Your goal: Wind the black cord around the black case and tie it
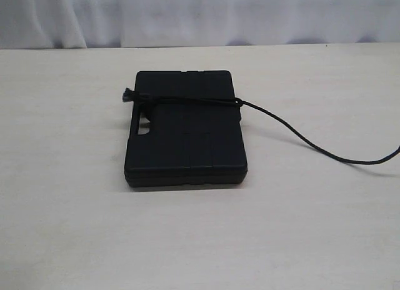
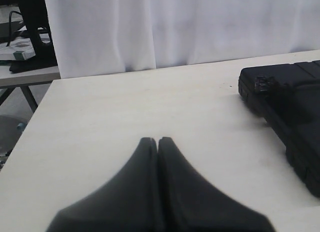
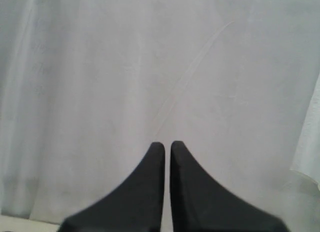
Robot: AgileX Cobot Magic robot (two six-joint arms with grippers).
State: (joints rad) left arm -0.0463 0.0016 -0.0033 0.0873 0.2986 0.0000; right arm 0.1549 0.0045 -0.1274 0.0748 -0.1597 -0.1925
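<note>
The black case (image 1: 184, 140) lies flat on the pale table, its handle slot toward the left. The black cord (image 1: 187, 101) crosses its far part, with a frayed tuft (image 1: 128, 95) at the left edge and a knot at the right edge. From there the cord trails right along the table (image 1: 300, 137) and leaves the exterior view. Neither gripper shows in the exterior view. My left gripper (image 2: 158, 140) is shut and empty above bare table, left of the case (image 2: 295, 107) and the tuft (image 2: 263, 83). My right gripper (image 3: 167, 144) faces the curtain, shut, holding nothing.
A white curtain (image 1: 187, 15) hangs behind the table (image 1: 62, 196). In the left wrist view a second table with dark clutter (image 2: 25, 52) stands beyond the table's far left corner.
</note>
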